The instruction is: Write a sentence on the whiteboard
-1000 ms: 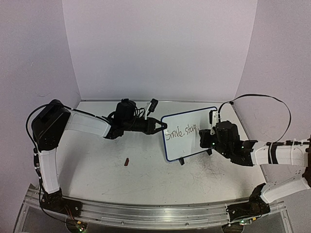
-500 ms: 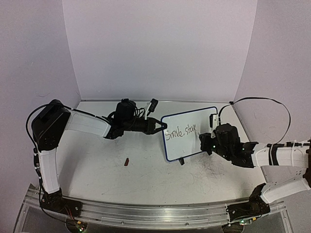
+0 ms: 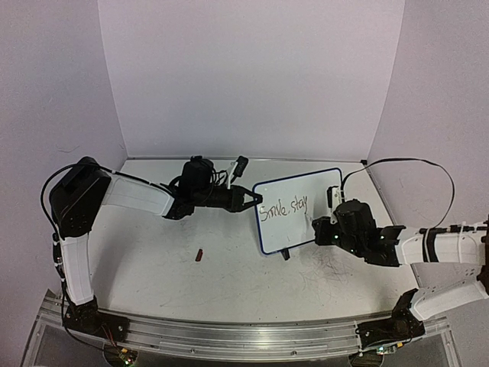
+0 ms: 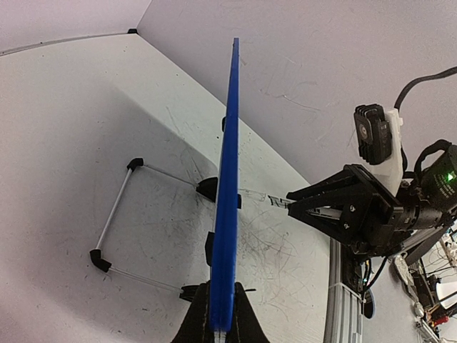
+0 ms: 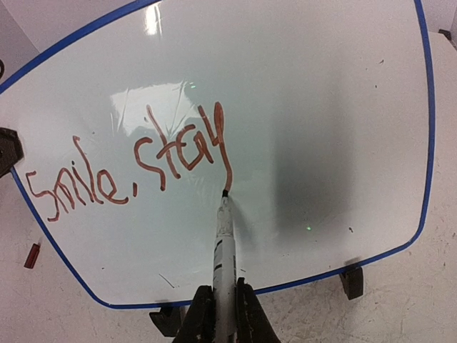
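The whiteboard (image 3: 306, 187), white with a thin blue frame, stands tilted on black feet at the table's middle right. My left gripper (image 3: 256, 199) is shut on its left edge; in the left wrist view the blue edge (image 4: 228, 179) runs up from between the fingers (image 4: 246, 325). The sentence (image 5: 128, 171), in red-brown marker, reads "Smile, stay". My right gripper (image 5: 225, 300) is shut on a white marker (image 5: 224, 243), its tip touching the board (image 5: 321, 107) at the bottom of the "y" tail.
A small red marker cap (image 3: 199, 254) lies on the table left of the board. The board's wire stand (image 4: 118, 207) rests behind it. Purple walls close in the back and both sides. Faint scribbles mark the table near the right arm.
My right gripper has moved down and a little left with the marker, drawing the tail of the "y". The left gripper and board have stayed still.
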Controlling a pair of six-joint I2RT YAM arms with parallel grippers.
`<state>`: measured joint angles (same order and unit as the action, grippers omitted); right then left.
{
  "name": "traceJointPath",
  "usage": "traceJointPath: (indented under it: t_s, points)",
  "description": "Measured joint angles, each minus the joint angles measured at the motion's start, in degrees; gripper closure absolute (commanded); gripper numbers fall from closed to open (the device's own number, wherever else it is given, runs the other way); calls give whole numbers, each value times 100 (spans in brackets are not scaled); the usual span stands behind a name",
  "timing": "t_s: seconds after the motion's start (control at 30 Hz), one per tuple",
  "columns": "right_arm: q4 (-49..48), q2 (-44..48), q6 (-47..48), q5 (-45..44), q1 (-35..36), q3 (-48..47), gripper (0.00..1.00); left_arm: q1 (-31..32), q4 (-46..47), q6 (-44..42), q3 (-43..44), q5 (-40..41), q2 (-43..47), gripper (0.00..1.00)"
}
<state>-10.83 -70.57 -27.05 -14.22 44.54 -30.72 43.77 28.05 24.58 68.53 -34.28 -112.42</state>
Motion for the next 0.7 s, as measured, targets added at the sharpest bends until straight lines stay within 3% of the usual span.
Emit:
traceJointPath:
  t_s: [0.3, 0.7]
  points:
    - [140, 289, 15, 107, 210, -22, 100, 0, 2, -17, -2, -4, 9, 100]
    - [181, 715, 362, -27, -266, -41, 100, 0, 23, -57, -42, -4, 31, 100]
